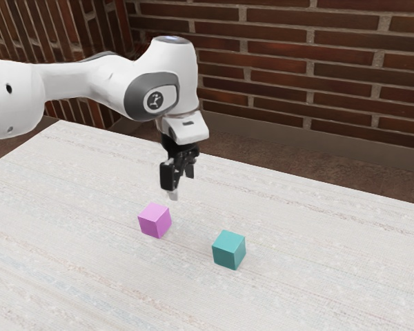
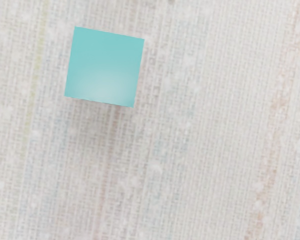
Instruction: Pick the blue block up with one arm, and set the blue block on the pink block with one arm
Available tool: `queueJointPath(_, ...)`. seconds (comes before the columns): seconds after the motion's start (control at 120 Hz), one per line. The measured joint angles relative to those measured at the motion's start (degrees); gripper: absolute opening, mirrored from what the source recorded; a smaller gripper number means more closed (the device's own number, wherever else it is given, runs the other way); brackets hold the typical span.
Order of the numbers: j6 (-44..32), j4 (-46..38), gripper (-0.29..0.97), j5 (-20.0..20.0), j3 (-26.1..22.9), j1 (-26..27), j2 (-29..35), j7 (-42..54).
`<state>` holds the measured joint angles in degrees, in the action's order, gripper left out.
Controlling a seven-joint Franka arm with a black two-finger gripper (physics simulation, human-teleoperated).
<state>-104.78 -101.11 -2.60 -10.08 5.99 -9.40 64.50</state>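
Observation:
The blue block point(image 1: 228, 249), teal in colour, sits on the pale table point(image 1: 331, 276) toward the exterior view's right of centre. A pink block point(image 1: 154, 220) rests to its left, a short gap between them. My gripper point(image 1: 178, 182) hangs above the table, just behind and above the pink block, touching neither block. Its fingers stand apart with nothing between them, so it is open. In the wrist view the blue block point(image 2: 104, 67) lies flat on the table surface, off to one side of my hand.
A brick wall point(image 1: 317, 62) runs behind the table's far edge, with brown floor point(image 1: 317, 165) between them. Bare tabletop surrounds both blocks on all sides.

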Motion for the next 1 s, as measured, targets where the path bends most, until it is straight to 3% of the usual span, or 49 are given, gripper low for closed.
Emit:
queueJointPath(0.317,-5.9,0.3,0.68,0.2,0.5,2.1,-6.4,10.8)
queueJointPath(1.0,-17.1,1.6,0.68,0.6,0.6,3.8,-17.7,9.4)
